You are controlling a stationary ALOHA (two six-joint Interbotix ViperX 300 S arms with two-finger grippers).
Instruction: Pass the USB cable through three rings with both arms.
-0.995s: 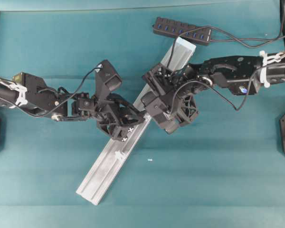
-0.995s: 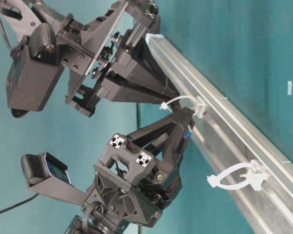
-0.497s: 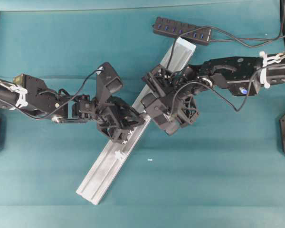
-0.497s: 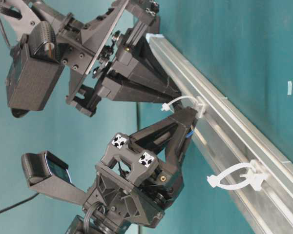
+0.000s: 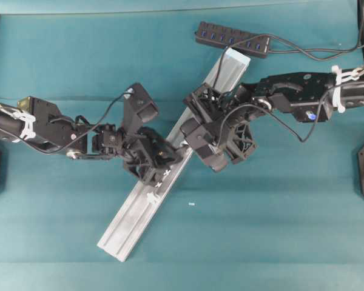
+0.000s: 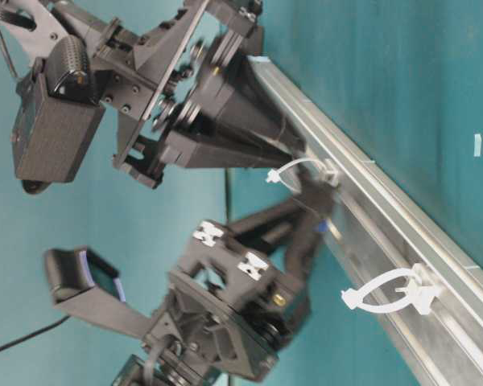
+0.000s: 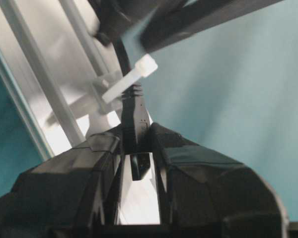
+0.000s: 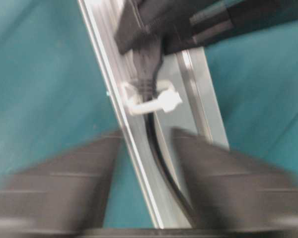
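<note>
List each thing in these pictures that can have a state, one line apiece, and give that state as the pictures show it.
Left hand: shut on the thin black USB cable's plug.
Right hand: open, fingers apart either side of the cable, holding nothing.
Middle whitish plastic ring: threaded, cable running through it.
Lower whitish ring: empty, no cable in it.
Long silver aluminium rail: lying flat, slanted across the table.
Black multi-port hub: resting on the table, cable attached.
</note>
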